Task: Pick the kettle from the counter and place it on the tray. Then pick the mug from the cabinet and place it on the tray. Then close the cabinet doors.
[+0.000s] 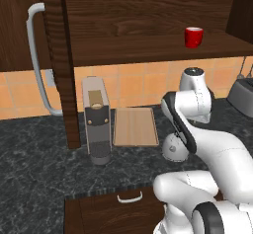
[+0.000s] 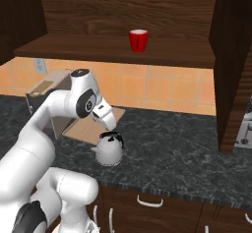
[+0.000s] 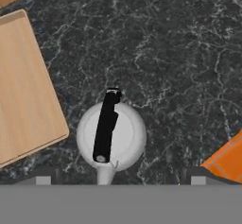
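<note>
One kettle (image 3: 111,135) sat on the dark counter (image 3: 179,53), just beside the bare tray (image 3: 23,86), so the first step was in hand. Above it hung the hand (image 2: 111,127), fingers spread and holding nothing (the mug (image 2: 138,40) waited on the cabinet shelf). Next it probably needed to descend and close around the black handle.

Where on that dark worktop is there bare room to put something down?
The tray is bare, between the coffee machine and the kettle. The counter lies open from the kettle to the right cabinet door. The shelf around the mug is free. It is crowded where the gripper hangs over the kettle.
</note>
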### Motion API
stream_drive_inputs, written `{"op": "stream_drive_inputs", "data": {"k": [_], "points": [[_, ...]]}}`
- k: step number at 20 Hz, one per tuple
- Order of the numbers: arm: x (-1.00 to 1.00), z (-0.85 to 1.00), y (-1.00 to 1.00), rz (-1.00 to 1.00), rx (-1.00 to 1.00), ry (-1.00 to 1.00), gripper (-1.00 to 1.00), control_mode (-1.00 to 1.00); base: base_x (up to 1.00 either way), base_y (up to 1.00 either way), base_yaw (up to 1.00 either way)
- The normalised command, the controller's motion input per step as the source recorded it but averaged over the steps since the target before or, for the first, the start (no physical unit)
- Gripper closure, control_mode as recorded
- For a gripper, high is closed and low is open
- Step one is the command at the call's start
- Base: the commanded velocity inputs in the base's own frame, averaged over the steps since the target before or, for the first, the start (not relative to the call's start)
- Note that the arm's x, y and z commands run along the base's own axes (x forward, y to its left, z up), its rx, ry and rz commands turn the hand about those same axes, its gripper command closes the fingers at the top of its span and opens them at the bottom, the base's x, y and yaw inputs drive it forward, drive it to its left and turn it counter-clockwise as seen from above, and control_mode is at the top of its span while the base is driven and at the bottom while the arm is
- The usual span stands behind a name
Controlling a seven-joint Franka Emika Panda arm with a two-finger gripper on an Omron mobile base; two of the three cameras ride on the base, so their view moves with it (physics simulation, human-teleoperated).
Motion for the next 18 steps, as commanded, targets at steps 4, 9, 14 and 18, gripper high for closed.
{"op": "stream_drive_inputs", "data": {"k": [4,9,14,18], "points": [[0.14,-0.38,0.02,-0.15,0.13,0.0,-1.0,-1.0,0.0,0.0,0.0],[0.21,-0.37,0.01,-0.08,0.02,0.0,-1.0,-1.0,0.0,0.0,0.0],[0.22,-0.35,0.0,-0.07,0.0,0.0,-1.0,-1.0,0.0,0.0,0.0],[0.06,-0.26,0.0,-0.02,0.01,0.03,-1.0,-1.0,0.0,0.0,0.0]]}}
